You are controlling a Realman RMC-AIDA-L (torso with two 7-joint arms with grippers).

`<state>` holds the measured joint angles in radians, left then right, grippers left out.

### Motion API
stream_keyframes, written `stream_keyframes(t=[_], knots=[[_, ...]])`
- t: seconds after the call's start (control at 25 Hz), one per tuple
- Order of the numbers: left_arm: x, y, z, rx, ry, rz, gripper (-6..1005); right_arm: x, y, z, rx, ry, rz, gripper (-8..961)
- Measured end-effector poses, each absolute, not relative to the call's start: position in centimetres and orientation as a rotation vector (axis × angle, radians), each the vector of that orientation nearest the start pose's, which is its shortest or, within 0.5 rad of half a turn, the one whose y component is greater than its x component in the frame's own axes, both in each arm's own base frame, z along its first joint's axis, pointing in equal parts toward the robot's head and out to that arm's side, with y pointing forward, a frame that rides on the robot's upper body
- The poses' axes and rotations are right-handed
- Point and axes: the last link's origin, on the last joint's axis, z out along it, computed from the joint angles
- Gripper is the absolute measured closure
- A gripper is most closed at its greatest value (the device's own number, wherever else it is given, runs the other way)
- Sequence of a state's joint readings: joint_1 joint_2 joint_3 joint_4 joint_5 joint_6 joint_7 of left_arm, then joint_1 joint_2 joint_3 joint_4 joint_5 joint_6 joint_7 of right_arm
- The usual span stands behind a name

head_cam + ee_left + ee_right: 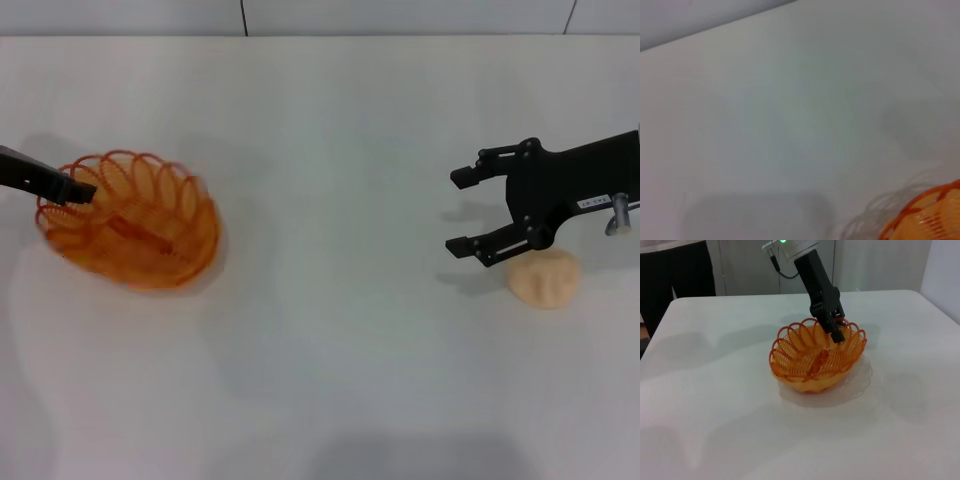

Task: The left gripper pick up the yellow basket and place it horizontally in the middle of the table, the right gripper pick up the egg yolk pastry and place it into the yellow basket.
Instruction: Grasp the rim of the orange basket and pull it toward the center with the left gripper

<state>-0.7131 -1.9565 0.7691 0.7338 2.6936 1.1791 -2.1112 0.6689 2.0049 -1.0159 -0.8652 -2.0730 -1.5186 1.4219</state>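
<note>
The yellow basket sits at the left of the table, an orange-yellow wire oval, tilted with its side at my left gripper raised. My left gripper is closing on the basket's left rim; the right wrist view shows it at the looped rim of the basket. A corner of the basket shows in the left wrist view. The egg yolk pastry lies on the table at the right. My right gripper is open and empty, hovering just left of and above the pastry, not touching it.
The white table stretches between the basket and the pastry. In the right wrist view a person in dark clothes stands beyond the table's far corner. The table's back edge meets a wall.
</note>
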Motion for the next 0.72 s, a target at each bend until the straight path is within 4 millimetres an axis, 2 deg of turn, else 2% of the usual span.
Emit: stream_keyframes(t=[0.2, 0.44, 0.64, 0.68, 0.72], knots=[[-31.2, 40.6, 5.9, -2.315, -1.081, 0.285, 700, 20.1, 37.4, 1.2, -2.96, 0.063, 0.231, 85], [-30.7, 40.4, 5.2, -2.338, -1.087, 0.276, 789, 20.2, 37.4, 1.2, -2.958, 0.067, 0.232, 84], [-28.2, 39.8, 4.8, -2.421, -1.103, 0.213, 828, 20.5, 37.1, 1.4, -2.952, 0.074, 0.235, 84], [-28.2, 39.8, 4.8, -2.421, -1.103, 0.213, 831, 20.6, 37.1, 1.4, -2.951, 0.076, 0.236, 84], [-26.7, 39.4, 4.8, -2.459, -1.105, 0.165, 835, 20.6, 37.1, 1.4, -2.95, 0.078, 0.237, 84]])
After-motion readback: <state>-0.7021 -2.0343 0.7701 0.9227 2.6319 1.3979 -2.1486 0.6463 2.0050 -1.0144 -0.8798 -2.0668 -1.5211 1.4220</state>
